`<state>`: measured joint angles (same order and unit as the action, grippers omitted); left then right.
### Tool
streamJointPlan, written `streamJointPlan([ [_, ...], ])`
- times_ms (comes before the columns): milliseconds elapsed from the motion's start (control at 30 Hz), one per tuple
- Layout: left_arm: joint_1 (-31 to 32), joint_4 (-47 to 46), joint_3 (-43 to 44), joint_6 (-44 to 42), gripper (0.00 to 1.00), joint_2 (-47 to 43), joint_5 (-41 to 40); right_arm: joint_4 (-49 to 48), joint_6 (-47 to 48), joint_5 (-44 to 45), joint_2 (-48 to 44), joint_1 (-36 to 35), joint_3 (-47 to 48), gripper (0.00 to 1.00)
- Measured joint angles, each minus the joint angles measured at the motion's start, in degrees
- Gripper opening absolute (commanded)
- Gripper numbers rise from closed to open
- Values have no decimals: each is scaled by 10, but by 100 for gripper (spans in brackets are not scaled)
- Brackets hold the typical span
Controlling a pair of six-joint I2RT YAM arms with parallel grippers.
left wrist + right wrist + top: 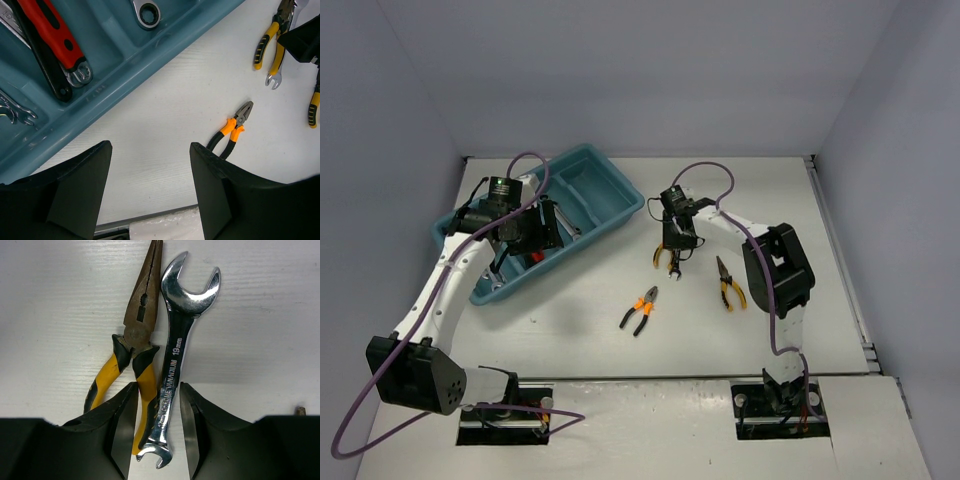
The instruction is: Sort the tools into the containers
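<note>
While the left claw (150, 150) hangs wide apart by the rim of the teal tray (590, 175), the right claw (159, 390) stands astride a silver wrench (175, 355) and one handle of the yellow-handled pliers (137, 320) touching it on the counter (260, 315). Whether it pinches them I cannot tell. Orange-handled pliers (640, 310) lie at its seven o'clock, another yellow pair (728, 285) at four.

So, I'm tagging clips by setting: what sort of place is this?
Probably a robotics lab test cell: a white table boxed in by plain grey walls, two arms bolted at its near edge, pliers staged beside a teal tray.
</note>
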<state>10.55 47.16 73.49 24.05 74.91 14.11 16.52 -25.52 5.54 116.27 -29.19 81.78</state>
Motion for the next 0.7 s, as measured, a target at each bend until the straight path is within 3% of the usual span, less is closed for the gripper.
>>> streamJointPlan([
  [267,0,0,0,0,61,0,0,1,2,0,-5,1,4,37],
  [700,5,0,0,0,61,0,5,0,0,18,-10,15,10,31],
])
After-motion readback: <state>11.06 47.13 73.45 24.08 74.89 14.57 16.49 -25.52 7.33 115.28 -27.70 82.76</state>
